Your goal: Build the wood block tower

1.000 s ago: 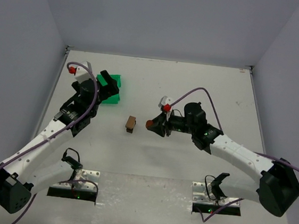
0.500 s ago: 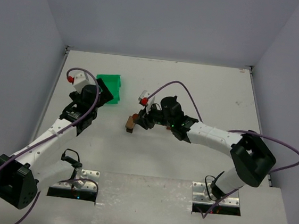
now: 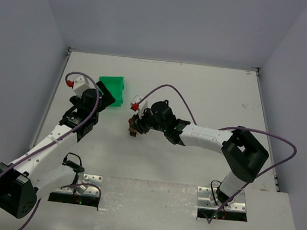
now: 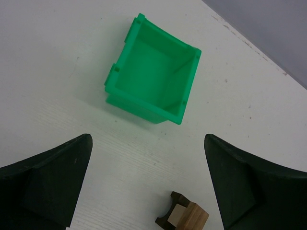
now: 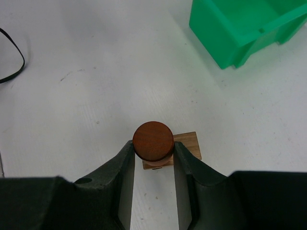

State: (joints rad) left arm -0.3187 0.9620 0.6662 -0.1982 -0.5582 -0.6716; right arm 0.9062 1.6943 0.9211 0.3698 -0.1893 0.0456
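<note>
My right gripper is shut on a round reddish-brown wooden cylinder and holds it directly over a small stack with a tan block on top. In the top view the stack sits mid-table under the right gripper. In the left wrist view the stack shows a tan block on a dark brown arch piece, at the bottom edge. My left gripper is open and empty, near the green bin; it also shows in the top view.
A green plastic bin lies at the back left, with no blocks in it in the left wrist view, and shows in the right wrist view. A black cable loop lies left of the stack.
My right arm has reached left with the cylinder, from beside the stack to directly over it. My left gripper has drawn back a little from the green bin.
</note>
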